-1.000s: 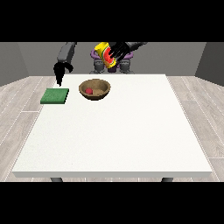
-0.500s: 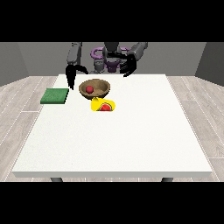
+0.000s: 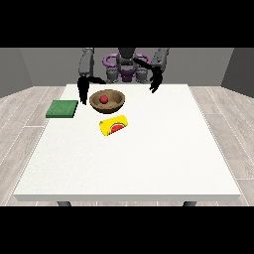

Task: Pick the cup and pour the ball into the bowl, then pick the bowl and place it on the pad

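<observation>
The ball lies in the bowl; the cup lies on its side on the tabletop at the bowl's 6 o'clock. The pad sits at its 9 o'clock. The hand at the view's left hangs beside the bowl's rim, holding nothing; its fingers I cannot tell. It should grip the near rim and keep the bowl level.

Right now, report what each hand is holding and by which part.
Nothing is held. The hand at the view's left hangs beside the bowl, apart from it; the hand at the view's right hangs over bare table. The cup lies on its side.
</observation>
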### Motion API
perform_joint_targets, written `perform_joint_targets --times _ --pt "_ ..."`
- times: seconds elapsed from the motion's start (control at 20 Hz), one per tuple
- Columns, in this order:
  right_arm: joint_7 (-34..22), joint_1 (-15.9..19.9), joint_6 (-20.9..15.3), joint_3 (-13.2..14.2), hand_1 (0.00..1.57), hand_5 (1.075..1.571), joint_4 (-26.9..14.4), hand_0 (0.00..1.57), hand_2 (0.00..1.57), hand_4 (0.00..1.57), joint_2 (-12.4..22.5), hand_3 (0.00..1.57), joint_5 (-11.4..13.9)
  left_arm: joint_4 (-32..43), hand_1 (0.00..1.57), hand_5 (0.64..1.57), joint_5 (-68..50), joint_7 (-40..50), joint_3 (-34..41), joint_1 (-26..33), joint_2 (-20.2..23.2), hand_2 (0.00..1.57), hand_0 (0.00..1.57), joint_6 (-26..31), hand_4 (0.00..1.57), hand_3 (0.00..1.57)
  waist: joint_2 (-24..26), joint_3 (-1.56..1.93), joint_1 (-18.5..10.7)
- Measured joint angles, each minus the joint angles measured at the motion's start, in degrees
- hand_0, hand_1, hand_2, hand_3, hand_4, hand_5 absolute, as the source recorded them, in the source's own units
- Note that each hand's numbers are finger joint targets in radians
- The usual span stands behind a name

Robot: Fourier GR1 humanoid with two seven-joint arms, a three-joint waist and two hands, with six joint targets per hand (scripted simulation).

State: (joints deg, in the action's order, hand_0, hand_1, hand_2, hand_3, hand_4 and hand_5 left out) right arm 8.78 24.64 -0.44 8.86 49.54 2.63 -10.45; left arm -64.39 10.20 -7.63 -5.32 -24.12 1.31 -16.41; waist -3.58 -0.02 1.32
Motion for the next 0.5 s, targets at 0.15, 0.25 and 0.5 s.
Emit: perform_joint_targets --times 0.15,0.25,0.5 --pt "1.68 0.30 -0.26 1.27 0.00 1.570 -2.03 0.00 0.00 0.00 0.87 0.00 -0.60 -1.05 0.00 0.749 -0.36 0.20 -0.04 -0.32 0.10 0.00 0.00 1.44 0.00 0.00 -0.62 0.01 -1.73" --pt "3.79 0.36 -0.65 1.54 0.00 1.571 -3.62 0.00 0.00 0.00 0.46 0.00 -0.58 -1.57 0.00 0.752 -0.32 -0.64 0.05 -0.63 0.13 0.00 0.00 2.19 0.00 0.00 -1.68 0.01 -2.62" --pt "9.63 1.01 -0.72 4.03 0.21 1.552 -8.51 0.21 0.00 0.44 0.24 0.00 -2.03 -4.91 0.00 0.752 -0.29 -0.33 -0.30 -0.99 0.89 0.00 0.00 4.49 0.00 0.00 -4.10 -0.21 -5.80"
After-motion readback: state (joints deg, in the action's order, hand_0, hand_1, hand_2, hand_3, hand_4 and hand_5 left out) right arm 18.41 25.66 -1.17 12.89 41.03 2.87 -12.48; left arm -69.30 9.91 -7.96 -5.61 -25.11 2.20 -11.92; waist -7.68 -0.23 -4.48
